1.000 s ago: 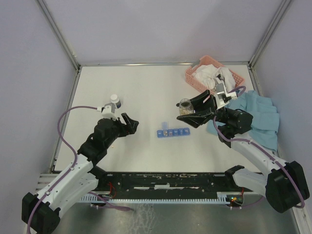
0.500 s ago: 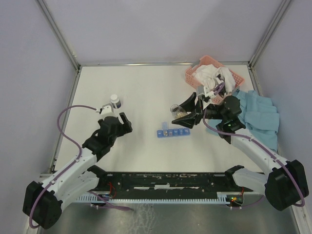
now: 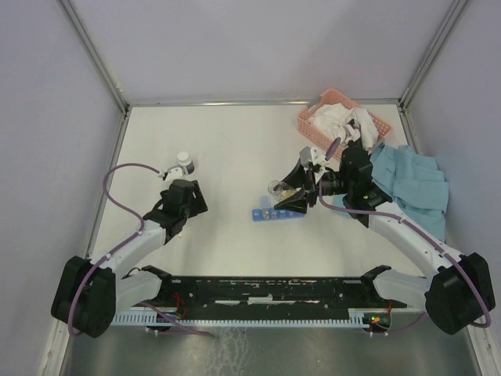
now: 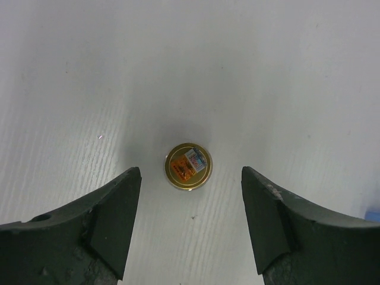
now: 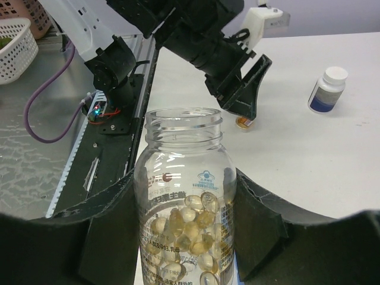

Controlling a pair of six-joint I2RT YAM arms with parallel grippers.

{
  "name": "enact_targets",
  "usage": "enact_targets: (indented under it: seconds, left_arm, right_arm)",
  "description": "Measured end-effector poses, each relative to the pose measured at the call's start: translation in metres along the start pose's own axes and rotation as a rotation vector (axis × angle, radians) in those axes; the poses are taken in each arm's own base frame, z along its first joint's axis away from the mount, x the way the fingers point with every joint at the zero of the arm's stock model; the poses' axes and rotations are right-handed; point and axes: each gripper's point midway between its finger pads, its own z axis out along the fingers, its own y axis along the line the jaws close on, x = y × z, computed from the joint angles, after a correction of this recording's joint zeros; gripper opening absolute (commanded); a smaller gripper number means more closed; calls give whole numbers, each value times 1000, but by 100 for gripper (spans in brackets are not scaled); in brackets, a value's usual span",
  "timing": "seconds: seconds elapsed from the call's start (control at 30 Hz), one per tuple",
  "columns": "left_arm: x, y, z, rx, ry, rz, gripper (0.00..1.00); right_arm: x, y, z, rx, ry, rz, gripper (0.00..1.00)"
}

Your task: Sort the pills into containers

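White surface point(image 3: 235, 141) is carrying everything. At left, the left fingers point(image 4: 113, 219) are hovering apart over a small gold cap point(image 4: 187, 166). Beside the blue strip point(image 3: 278, 213), the right fingers point(image 5: 107, 237) are clamping a clear bottle point(image 5: 184, 148) of pills point(image 5: 184, 228): light, slick, likely rolling, so gripping the rigid bottle's body is looking safest.
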Motion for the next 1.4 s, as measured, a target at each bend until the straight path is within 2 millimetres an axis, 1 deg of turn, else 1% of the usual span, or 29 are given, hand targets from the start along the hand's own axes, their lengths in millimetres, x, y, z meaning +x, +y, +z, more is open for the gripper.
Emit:
enact_targets:
  seconds: [0.13,0.23,0.33,0.5,0.6,0.9,1.17,1.4]
  left_arm:
    - [19,4,14,-31,91,29,71]
    - [29,6,17,-46,129,42,70]
    - [29,7,18,-47,129,42,69]
    - [30,7,20,-56,140,47,60]
    - [31,6,24,-66,154,54,58]
    - [30,4,31,-96,183,69,58]
    - [37,7,35,-117,215,83,58]
    - [32,7,38,-133,207,86,57]
  right_arm:
    - [3,1,0,-5,17,-3,18]
    - [5,1,0,-6,25,-7,18]
    - [7,1,-1,-7,31,-7,18]
    - [10,3,0,-12,39,-3,18]
    - [11,3,0,-13,42,0,18]
    - [11,3,1,-19,45,-5,18]
    - [11,4,2,-26,52,-8,18]
    - [15,6,3,-34,61,1,18]
